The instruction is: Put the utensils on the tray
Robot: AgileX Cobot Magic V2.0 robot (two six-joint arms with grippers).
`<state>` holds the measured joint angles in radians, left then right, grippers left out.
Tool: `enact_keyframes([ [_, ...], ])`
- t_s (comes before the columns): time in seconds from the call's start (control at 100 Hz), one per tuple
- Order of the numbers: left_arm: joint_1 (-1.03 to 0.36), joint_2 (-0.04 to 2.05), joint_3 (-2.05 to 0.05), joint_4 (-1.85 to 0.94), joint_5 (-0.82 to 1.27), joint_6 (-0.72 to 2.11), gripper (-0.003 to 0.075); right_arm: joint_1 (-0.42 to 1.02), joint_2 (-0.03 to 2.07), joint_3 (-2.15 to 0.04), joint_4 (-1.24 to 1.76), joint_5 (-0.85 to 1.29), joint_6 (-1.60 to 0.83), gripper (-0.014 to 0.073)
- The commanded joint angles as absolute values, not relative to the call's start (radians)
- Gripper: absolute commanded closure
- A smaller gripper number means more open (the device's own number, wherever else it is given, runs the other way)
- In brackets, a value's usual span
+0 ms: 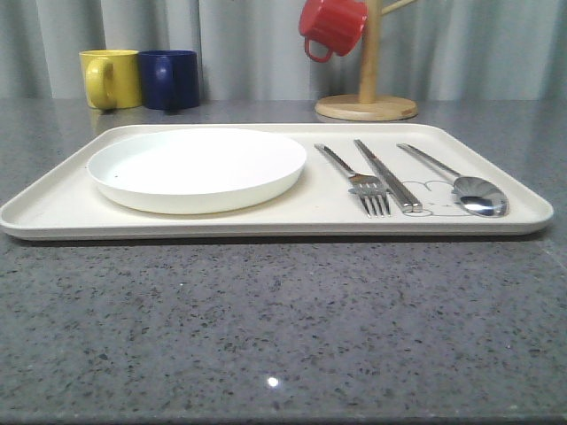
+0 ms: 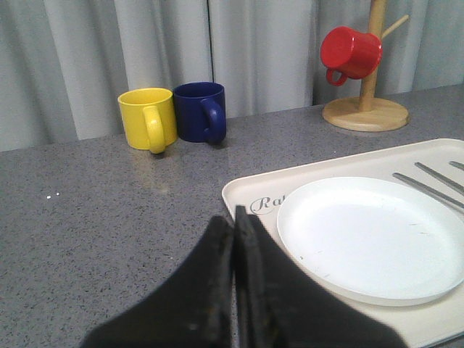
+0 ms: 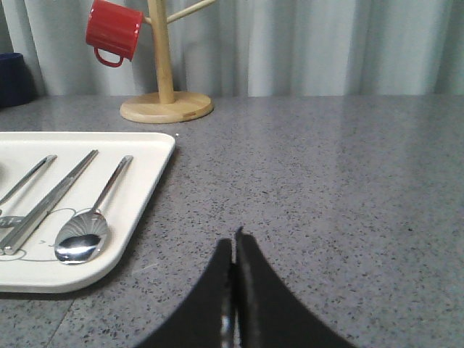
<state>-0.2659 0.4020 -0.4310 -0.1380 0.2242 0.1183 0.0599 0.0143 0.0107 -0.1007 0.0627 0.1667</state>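
Observation:
The cream tray lies across the middle of the table. On its left half rests the round white plate. On its right half lie the steel fork, the chopsticks and the spoon, side by side. In the left wrist view my left gripper is shut with nothing in it, at the tray's near-left corner beside the plate. My right gripper is shut and empty over bare table, right of the tray and the spoon.
A yellow mug and a navy mug stand behind the tray at the back left. A red mug hangs on a wooden mug tree at the back right. Grey speckled tabletop stretches in front of the tray.

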Motion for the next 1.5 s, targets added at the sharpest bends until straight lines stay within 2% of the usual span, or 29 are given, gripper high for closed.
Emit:
enact_keyframes([
  [0.0, -0.273, 0.409, -0.457, -0.141, 0.142, 0.118, 0.0739, 0.054, -0.009, 0.031, -0.099, -0.079, 0.155, 0.0662],
  [1.49, -0.273, 0.409, -0.455, -0.134, 0.105, 0.118, 0.0739, 0.054, -0.026, 0.027, -0.099, -0.051, 0.153, 0.0662],
])
